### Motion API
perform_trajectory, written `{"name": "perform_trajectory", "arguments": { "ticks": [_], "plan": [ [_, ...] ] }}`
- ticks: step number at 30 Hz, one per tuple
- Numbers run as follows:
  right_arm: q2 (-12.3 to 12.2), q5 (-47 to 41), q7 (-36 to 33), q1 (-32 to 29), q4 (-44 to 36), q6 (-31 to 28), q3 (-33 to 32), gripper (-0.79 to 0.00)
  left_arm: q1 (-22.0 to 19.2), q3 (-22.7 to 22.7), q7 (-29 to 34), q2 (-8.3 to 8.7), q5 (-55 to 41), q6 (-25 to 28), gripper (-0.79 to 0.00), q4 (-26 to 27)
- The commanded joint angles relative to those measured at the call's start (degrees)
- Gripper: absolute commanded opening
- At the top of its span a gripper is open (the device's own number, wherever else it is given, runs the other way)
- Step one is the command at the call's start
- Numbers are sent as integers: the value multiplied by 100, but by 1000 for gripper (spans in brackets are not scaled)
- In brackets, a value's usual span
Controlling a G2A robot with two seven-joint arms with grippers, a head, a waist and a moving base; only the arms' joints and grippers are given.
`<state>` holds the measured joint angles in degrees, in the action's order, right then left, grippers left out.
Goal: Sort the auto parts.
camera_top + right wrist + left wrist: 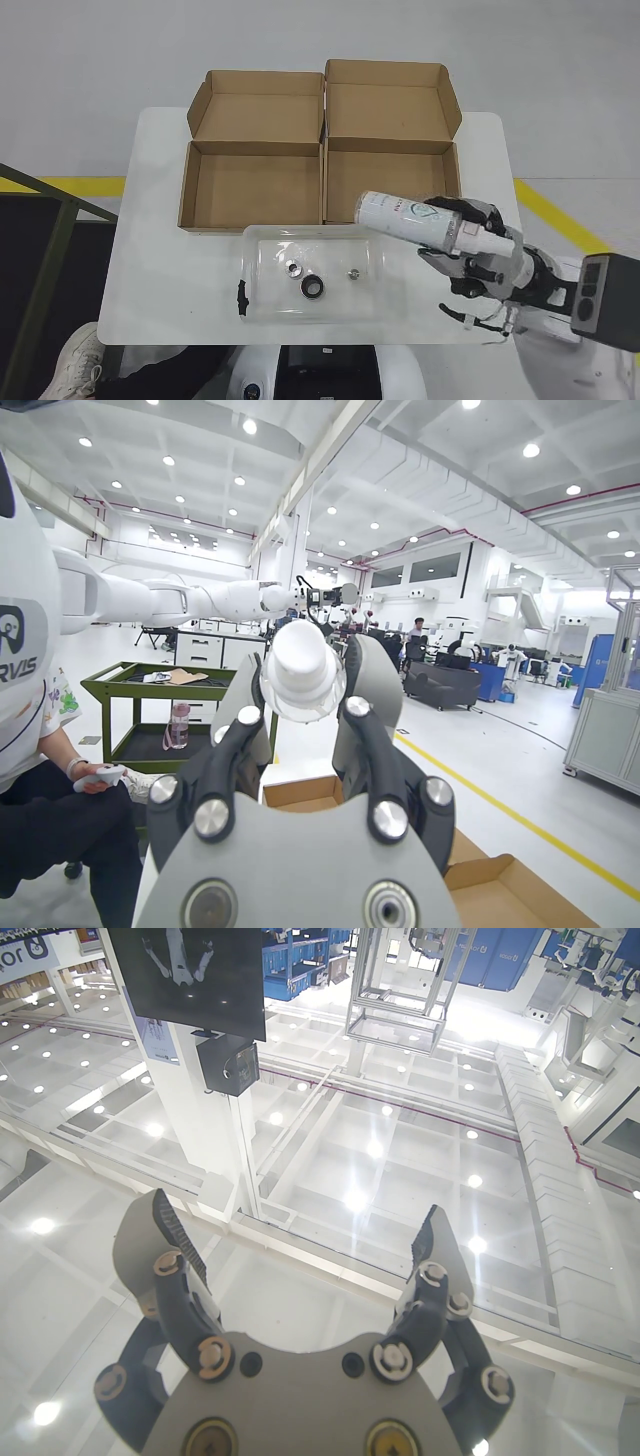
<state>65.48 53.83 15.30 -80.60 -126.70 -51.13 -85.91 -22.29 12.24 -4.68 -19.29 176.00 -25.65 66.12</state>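
1. Spray bottle point(410, 220) is clamped between the two fingers of the right gripper point(462, 234), which holds it near its cap end, lifted above the table point(150, 250).
2. From above, the bottle's body runs out past the fingers toward the robot's left, lying almost level. Its base end hangs over the spot where the right cardboard box point(385, 185) meets the far edge of the clear tray point(262, 300).
3. The right wrist view adds the cap end seen head-on. A rounded white nozzle cap sits in a clear collar and points back toward the wrist, with one finger pressed against each side.
4. The bottle is a white cylinder with a label of small green and dark print, narrowing to the white cap.
5. The left gripper point(297, 1208) has its jaws spread wide with nothing between them, and it is aimed at the ceiling. The right wrist view shows that arm stretched out level, well apart from the bottle.
6. In the tray, below the bottle and further to the robot's left, lie a black ring point(312, 289), a silver ring point(295, 268) and a small metal piece point(353, 273). A black part point(241, 297) sits at the tray's edge farthest from the right gripper.
7. The left cardboard box point(253, 190) stands open, touching the right one.
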Motion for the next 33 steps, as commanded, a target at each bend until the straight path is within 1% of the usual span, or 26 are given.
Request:
{"name": "perform_trajectory", "arguments": {
  "ticks": [1, 12, 17, 20, 23, 29, 33],
  "plan": [
    [3, 22, 108, -27, -11, -14, -28, -785, 0, 0, 0, 0, 0, 0, 0, 0],
    [22, 349, 629, -7, 117, -172, -113, -785, 0, 0, 0, 0, 0, 0, 0, 0],
    [18, 557, 557, -3, 196, -199, -109, -785, 0, 0, 0, 0, 0, 0, 0, 0],
    [20, 720, 403, 4, 235, -105, 1, -785, 0, 0, 0, 0, 0, 0, 0, 0],
    [26, 750, 53, 2, 395, 57, 239, -785, 0, 0, 0, 0, 0, 0, 0, 0],
    [49, 676, -597, 282, 860, 383, 691, -785, 0, 0, 0, 0, 0, 0, 0, 0],
    [67, 698, -902, 501, 1134, 561, 916, -785, 0, 0, 0, 0, 0, 0, 0, 0]
  ]
}}
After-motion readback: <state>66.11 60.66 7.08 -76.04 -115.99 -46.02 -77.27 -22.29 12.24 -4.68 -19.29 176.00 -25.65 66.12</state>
